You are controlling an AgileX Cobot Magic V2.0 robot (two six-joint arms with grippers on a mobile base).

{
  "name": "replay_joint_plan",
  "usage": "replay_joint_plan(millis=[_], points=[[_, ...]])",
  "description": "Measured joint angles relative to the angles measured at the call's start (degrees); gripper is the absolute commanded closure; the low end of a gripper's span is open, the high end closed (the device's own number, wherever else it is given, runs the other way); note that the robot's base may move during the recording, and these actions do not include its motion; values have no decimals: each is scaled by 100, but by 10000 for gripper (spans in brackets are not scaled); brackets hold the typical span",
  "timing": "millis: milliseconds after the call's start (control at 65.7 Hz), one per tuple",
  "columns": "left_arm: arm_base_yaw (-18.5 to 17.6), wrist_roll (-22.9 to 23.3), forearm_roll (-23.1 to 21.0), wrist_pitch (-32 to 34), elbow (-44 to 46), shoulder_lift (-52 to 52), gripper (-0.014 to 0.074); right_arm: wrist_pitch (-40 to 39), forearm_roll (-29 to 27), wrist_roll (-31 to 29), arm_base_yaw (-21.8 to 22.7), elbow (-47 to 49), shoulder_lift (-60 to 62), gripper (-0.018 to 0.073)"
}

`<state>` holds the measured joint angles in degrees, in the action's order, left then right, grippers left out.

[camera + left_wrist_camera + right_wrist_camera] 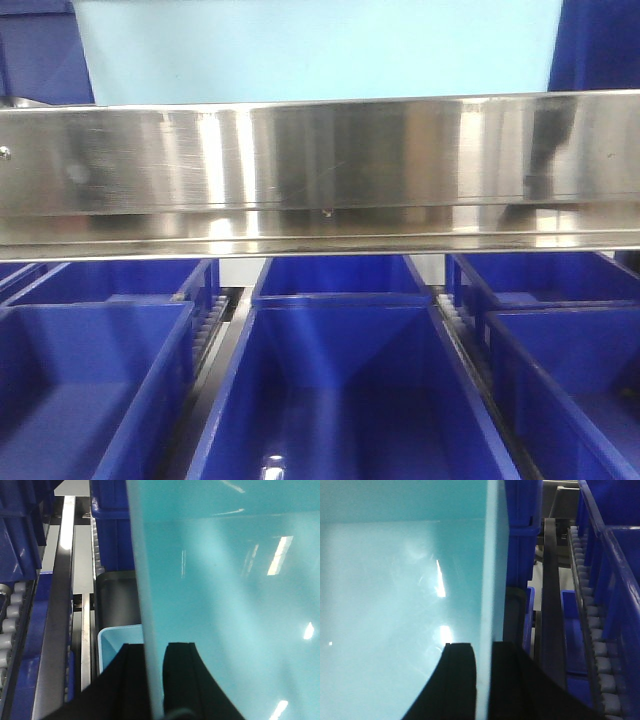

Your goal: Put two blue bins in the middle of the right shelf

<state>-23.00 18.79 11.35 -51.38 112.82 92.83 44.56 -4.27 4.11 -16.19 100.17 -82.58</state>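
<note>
A pale light-blue bin [320, 50] is held up between both arms, and in the front view it shows above the steel shelf rail. My left gripper [154, 647] is shut on the bin's [225, 605] left wall, one black finger inside and one outside. My right gripper [484, 647] is shut on the same bin's [395, 605] right wall in the same way. A second pale light-blue bin [116, 639] shows lower down past the left fingers; only one corner of its rim and inside is visible.
A shiny steel shelf rail [320, 170] crosses the front view. Below it stand several dark royal-blue bins [340, 380] in rows. Roller tracks [590, 625] and more dark blue bins [112, 525] flank the held bin on both sides.
</note>
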Motion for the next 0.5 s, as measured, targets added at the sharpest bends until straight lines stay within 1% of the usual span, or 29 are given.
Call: replay_joint_plan(millis=[503], points=[[0,0,0,0,0,0,707,0,0,0,0,0,0,711]])
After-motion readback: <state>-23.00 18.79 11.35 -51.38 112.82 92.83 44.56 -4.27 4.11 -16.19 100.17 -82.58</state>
